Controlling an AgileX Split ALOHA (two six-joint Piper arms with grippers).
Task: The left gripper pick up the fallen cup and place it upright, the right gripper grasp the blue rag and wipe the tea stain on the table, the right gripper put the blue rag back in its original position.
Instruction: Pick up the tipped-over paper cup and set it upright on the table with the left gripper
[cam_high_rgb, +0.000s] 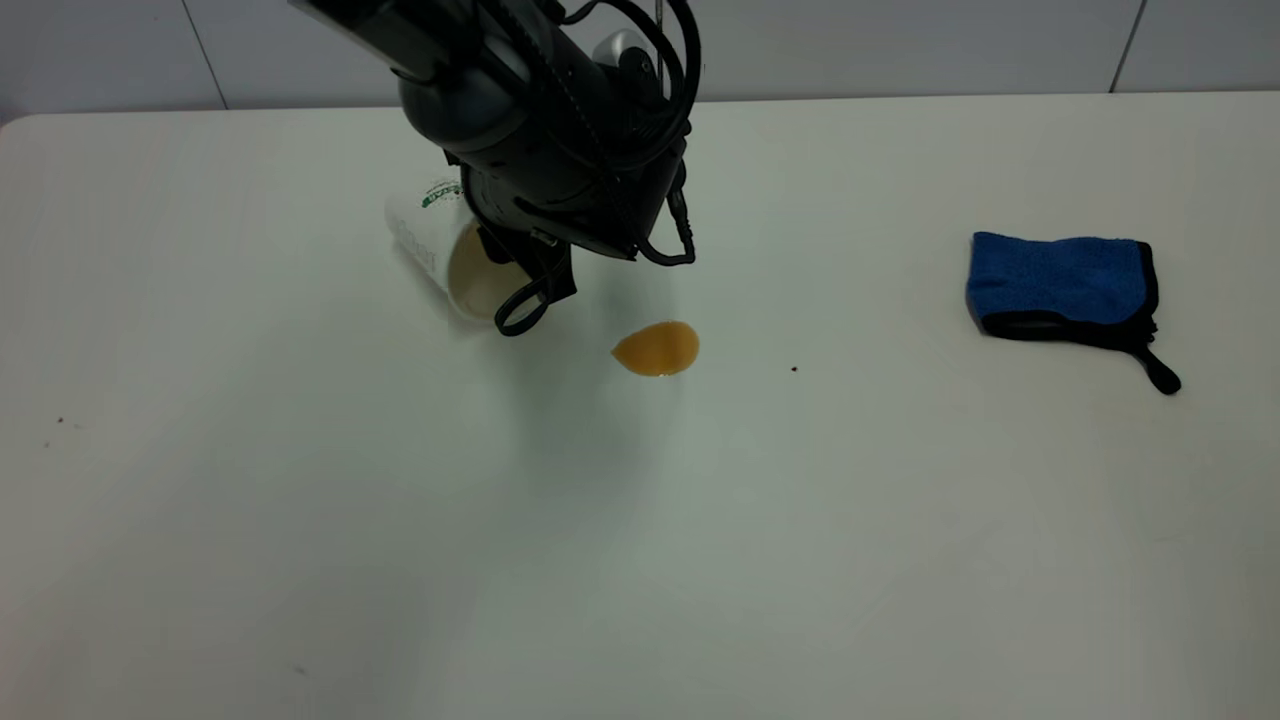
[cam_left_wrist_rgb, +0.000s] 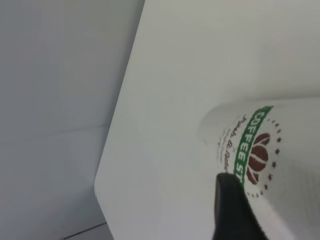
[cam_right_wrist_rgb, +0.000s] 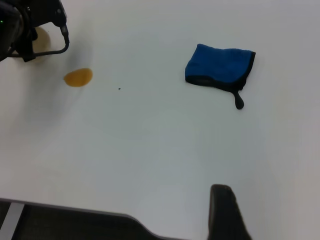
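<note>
Cup (cam_high_rgb: 440, 255) lies tipped on the counter (cam_high_rgb: 300, 500) beside the tea stain (cam_high_rgb: 656, 348), left claw (cam_high_rgb: 515, 285) right on it (can't tell its grip), so standing it up comes next.

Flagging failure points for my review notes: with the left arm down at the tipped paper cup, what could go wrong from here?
1. The white paper coffee cup lies on its round side; a finger pushing against it may roll it away.
2. Its mouth faces the amber tea puddle, so tilting it up carelessly could spill more.
3. The folded blue rag lies far from the puddle, which may spread before wiping.
</note>
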